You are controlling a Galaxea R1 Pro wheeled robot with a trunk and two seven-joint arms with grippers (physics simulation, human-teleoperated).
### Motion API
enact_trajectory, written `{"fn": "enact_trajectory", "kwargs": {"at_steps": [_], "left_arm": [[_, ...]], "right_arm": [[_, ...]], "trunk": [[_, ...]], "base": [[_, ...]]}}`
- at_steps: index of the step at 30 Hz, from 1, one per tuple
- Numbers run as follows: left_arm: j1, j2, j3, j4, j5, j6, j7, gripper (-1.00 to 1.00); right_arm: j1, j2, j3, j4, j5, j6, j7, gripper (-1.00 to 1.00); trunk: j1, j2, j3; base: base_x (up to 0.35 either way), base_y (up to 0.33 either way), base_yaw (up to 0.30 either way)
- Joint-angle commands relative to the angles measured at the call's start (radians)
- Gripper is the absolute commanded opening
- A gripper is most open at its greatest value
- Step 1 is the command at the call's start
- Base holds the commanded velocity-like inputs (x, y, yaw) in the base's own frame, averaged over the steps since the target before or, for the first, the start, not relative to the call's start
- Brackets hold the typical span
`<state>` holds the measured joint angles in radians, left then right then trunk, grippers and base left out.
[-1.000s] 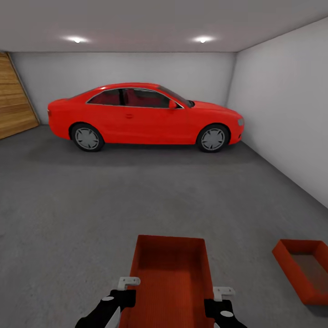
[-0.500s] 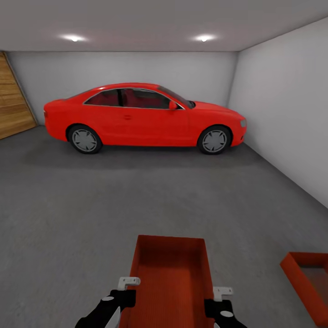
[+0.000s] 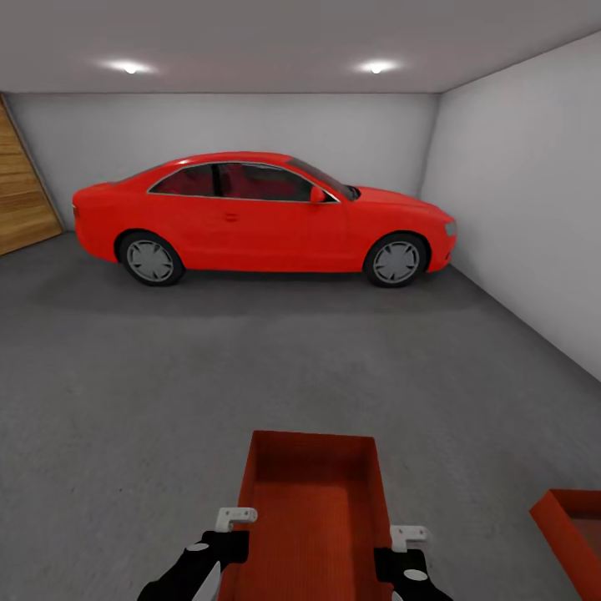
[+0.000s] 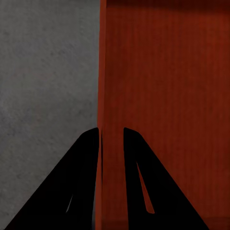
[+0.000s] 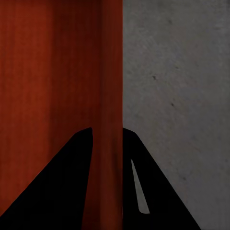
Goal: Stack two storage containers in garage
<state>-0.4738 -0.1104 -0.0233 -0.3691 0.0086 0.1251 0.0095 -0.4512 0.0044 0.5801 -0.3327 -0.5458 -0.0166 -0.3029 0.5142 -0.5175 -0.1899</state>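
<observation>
Red car (image 3: 263, 213) parked along back wall (image 3: 250, 125); wooden door (image 3: 21, 196) at left; two ceiling lights (image 3: 377, 67) lit

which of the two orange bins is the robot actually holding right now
The storage container in the middle of the head view: the left claw and right claw each pinch a side wall. The other container sits apart on the floor.
</observation>
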Motion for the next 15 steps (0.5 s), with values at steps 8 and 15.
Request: {"fn": "enact_trajectory", "kwargs": {"at_steps": [8,15], "left_arm": [[0.0,0.006,0.005,-0.001,-0.015,0.007,0.009,-1.0],[0.0,0.006,0.005,-0.001,-0.015,0.007,0.009,-1.0]], "right_arm": [[-0.001,-0.015,-0.003,-0.002,0.009,-0.003,-0.016,-1.0],[-0.001,-0.015,-0.003,-0.002,0.009,-0.003,-0.016,-1.0]], "trunk": [[0.001,-0.001,-0.002],[0.001,-0.001,-0.002]], "base": [[0.322,0.0,0.0],[0.322,0.0,0.0]]}}
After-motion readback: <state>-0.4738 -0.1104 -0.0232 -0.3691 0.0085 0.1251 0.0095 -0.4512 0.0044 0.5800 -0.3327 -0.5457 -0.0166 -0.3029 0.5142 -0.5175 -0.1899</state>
